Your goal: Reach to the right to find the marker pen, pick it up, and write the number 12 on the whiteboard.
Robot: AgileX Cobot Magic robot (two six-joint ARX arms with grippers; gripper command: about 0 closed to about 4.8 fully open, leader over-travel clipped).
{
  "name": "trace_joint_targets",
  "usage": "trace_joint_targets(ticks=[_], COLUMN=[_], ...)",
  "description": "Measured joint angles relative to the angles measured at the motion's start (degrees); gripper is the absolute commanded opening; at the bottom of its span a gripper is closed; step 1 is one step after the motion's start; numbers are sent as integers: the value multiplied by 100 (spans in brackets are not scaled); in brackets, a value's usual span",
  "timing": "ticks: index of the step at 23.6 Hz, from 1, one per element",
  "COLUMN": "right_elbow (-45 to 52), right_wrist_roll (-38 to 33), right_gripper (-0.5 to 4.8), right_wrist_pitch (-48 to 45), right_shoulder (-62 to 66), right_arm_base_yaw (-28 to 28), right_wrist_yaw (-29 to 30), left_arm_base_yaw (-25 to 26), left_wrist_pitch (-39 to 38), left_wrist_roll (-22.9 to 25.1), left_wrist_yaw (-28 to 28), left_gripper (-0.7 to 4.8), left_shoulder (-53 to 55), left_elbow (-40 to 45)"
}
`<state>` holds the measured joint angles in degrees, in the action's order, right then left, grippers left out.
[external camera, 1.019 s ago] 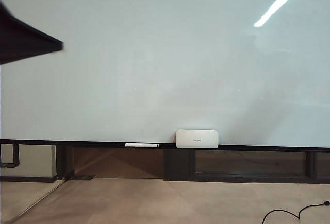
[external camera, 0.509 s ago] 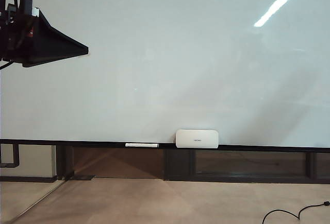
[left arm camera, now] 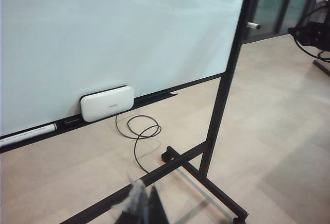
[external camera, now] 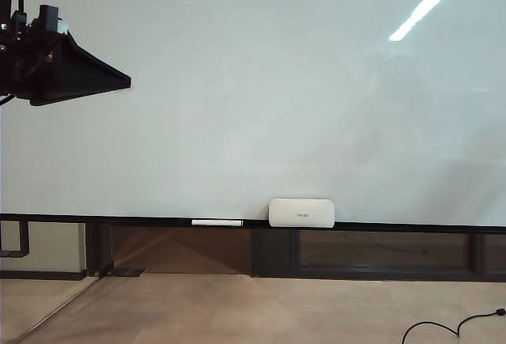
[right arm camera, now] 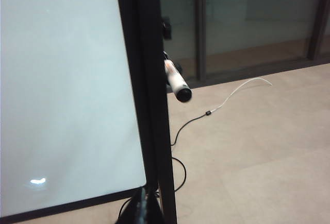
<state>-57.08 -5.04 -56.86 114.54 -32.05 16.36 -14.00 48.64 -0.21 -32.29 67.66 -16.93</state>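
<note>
The whiteboard [external camera: 261,91] fills the exterior view and its glossy face bears no marks. The marker pen [right arm camera: 176,82], a short whitish stick with a dark end, juts out from the board's dark right frame post; in the left wrist view it is a tiny stub [left arm camera: 253,26]. My right gripper [right arm camera: 143,207] is shut and empty, low beside that post and below the pen. It does not show in the exterior view. My left gripper [external camera: 118,83] is a dark wedge at the board's upper left, shut with nothing in it [left arm camera: 145,203].
On the dark lower ledge [external camera: 118,220] lie a slim white stick [external camera: 217,222] and a white rounded box [external camera: 301,213]. The board's wheeled stand [left arm camera: 206,177] and loose cables [left arm camera: 142,131] are on the floor. The right arm [left arm camera: 309,31] shows past the frame.
My left gripper has come in from the left edge, moving right along the board's upper part, and has held almost still for the last half second.
</note>
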Motion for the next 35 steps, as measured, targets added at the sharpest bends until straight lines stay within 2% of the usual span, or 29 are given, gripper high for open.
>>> trace_joint_targets(ticks=[1, 12, 13, 16, 21, 22, 23, 24, 25, 26, 35], right_elbow=[-79, -973, -1023, -1257, -1628, -1663, -1711, -1744, -1779, -1821, -2352], right_wrist_roll=[26, 487, 490, 503, 503, 505, 503, 509, 511, 511, 514], right_gripper=[68, 65, 78, 164, 187, 221, 274, 348, 395, 411, 398], right_wrist_pitch=[-2, -280, -245, -243, -282, -278, -273, -271, -280, -280, -332], right_shoulder=[103, 1016, 1032, 1167, 1499, 1534, 1580, 1602, 1626, 1644, 1926], right_arm_base_yaw=[-7, 7, 7, 9, 7, 4, 7, 7, 7, 7, 7], right_wrist_yaw=[20, 15, 17, 20, 20, 17, 20, 20, 20, 20, -13], left_arm_base_yaw=[0, 0, 0, 0, -2, -2, -2, -4, -7, -7, -9], left_wrist_pitch=[-7, -188, -188, -195, -275, -310, -352, -398, -437, -459, -479], left_wrist_roll=[2, 70, 70, 81, 144, 177, 203, 216, 234, 245, 323], left_wrist_yaw=[0, 297, 302, 306, 389, 402, 409, 411, 411, 409, 411], left_gripper=[-5, -5, -5, -5, -5, -5, -5, -5, -5, -5, -5], left_shoulder=[0, 33, 33, 35, 35, 35, 35, 35, 35, 37, 37], left_elbow=[0, 0, 0, 0, 0, 0, 0, 0, 0, 0, 0])
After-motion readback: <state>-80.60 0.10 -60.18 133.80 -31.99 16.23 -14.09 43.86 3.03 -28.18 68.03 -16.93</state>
